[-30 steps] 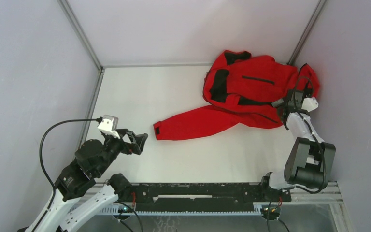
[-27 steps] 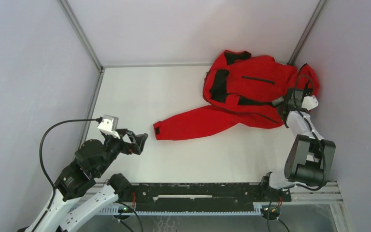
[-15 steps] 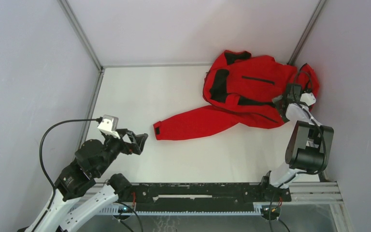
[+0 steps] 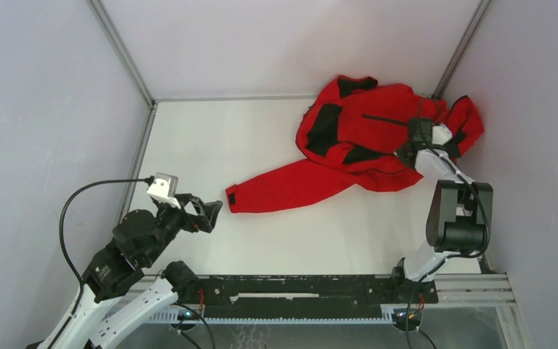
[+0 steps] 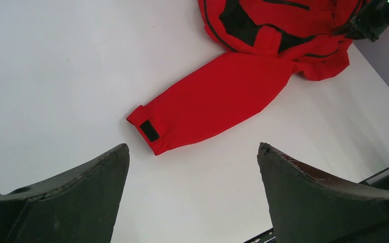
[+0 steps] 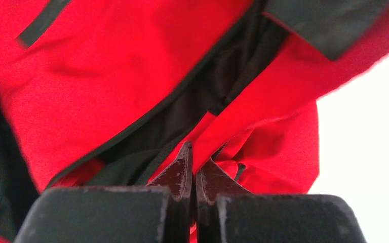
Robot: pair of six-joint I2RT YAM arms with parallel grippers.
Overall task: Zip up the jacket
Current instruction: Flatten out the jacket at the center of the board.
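1. Looking down from the top camera, you find the jacket (image 4: pixel 378 134) bunched in the table's (image 4: pixel 225 145) 1 o'clock corner, close to the back and right walls.
2. One red sleeve (image 4: pixel 290 187) runs out of the heap toward 8 o'clock and lies flat on the white surface, its cuff left of the middle of the table.
3. Your left wrist view shows a small black cuff tab (image 5: pixel 149 130) on that cuff, and the heap itself lies at 1 o'clock in the same view.
4. The front is not closed: black lining (image 4: pixel 325 127) shows between the red panels, and a dark pocket slit (image 4: pixel 385 118) crosses the upper panel.
5. Your right gripper (image 4: pixel 409 150) sits on the heap's 4 o'clock side, with its arm reaching up from the right base.
6. In the right wrist view its fingers (image 6: pixel 182 169) are clenched together on a fold of red cloth, just beside a dark-edged seam (image 6: pixel 147 114) with black lining at 12 o'clock of the tips.
7. Your left gripper (image 4: pixel 207 213) hangs at 8 o'clock of the table, well apart from the heap and just short of the cuff.
8. Its jaws are released and spread wide, with nothing but bare table between them.
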